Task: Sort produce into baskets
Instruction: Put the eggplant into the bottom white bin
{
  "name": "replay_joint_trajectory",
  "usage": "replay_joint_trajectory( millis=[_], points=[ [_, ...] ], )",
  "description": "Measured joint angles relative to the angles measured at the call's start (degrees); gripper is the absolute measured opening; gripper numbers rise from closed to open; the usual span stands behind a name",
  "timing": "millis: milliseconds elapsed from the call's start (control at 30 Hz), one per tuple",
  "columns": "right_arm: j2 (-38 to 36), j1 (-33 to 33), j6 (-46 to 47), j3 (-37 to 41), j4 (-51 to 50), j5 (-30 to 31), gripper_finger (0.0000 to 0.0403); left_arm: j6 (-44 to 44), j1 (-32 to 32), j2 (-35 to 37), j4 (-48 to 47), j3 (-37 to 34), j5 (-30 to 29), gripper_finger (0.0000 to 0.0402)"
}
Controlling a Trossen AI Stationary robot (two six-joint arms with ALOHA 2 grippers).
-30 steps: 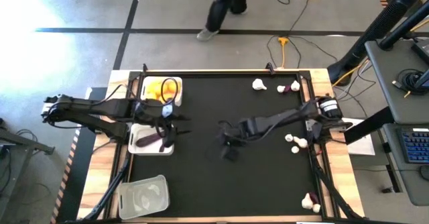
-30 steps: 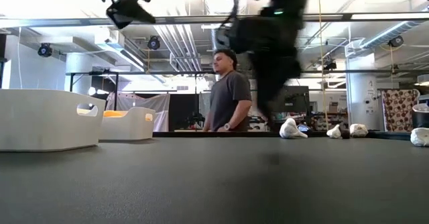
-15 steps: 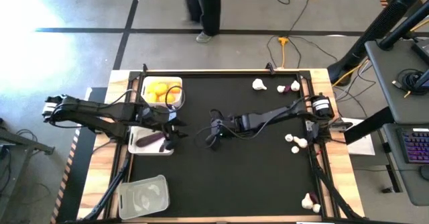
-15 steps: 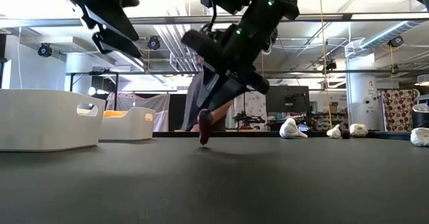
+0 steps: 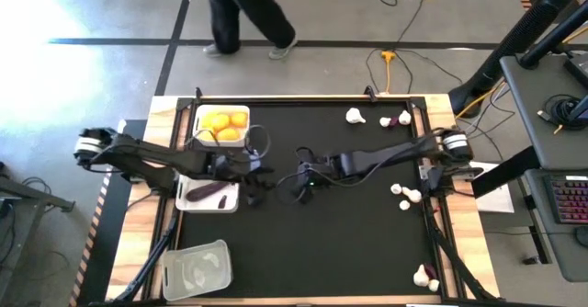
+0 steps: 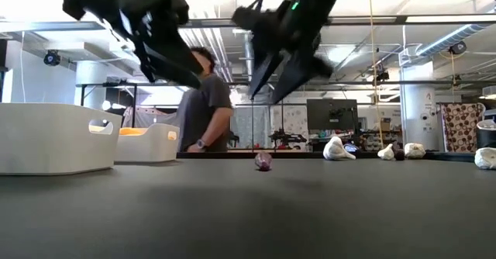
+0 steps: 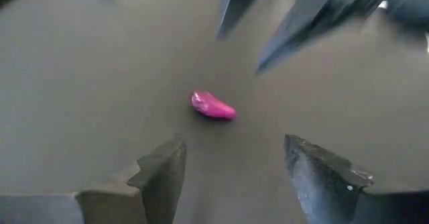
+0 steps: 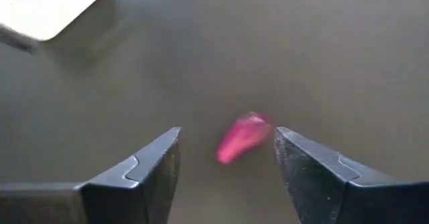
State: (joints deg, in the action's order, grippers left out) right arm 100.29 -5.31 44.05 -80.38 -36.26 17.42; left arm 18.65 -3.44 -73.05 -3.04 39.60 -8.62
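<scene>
Purple sweet-potato piece [image 6: 263,161] is lying on the black table [image 5: 367,243], near mid-table, untouched; also showing in L wrist view [image 7: 212,106] and R wrist view [image 8: 242,138].

R gripper [image 5: 296,180] is hovering just above and beside that piece, jaws standing apart w/ nothing between them; in low view [image 6: 280,77] it is hanging clear of the table, above the piece.

L gripper [image 5: 260,182] is reaching in from the white-tray side, facing the R gripper across a small gap, w/ the piece between them. Jaws are wide, holding nothing; L wrist view is showing the piece ahead of the two fingers [image 7: 161,174]. Low view [image 6: 174,65]: raised off the table.

Baskets, all along the table's L edge:
- far white tray [image 5: 198,116] is holding yellow-orange fruits [image 5: 223,123].
- middle white tray [image 5: 187,202] is holding two dark purple pieces [image 5: 208,192].
- clear tray [image 5: 220,252] at near-L corner is holding white bulbs [image 5: 195,268].

Unsorted produce on R side: garlic bulbs [image 5: 355,116] and a purple piece [image 5: 387,121] near the far edge, more bulbs [image 5: 404,197] at the R edge, and others [image 5: 424,275] at near-R corner.

A person [image 5: 241,13] is walking on the floor beyond the table.
</scene>
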Motion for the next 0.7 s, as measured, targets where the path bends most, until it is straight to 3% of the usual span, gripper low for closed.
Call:
replay_joint_trajectory(
  millis=[300, 533, 700],
  points=[
    [-11.6, -4.6, 8.2, -2.1, -16.3, 8.3, 0.0264, 1.3, 0.7, -15.7, 12.2, 1.6, -0.1, 0.0274],
    [-16.3, -7.2, 14.5, -2.1, -19.1, 15.4, 0.0265, 12.1, 2.1, -25.4, 18.0, 5.8, -1.2, 0.0276],
    [-16.2, -7.3, 14.5, -2.1, -19.2, 16.0, 0.0257, 14.8, 2.0, -31.6, 18.5, 11.3, -1.3, 0.0276]
  ],
)
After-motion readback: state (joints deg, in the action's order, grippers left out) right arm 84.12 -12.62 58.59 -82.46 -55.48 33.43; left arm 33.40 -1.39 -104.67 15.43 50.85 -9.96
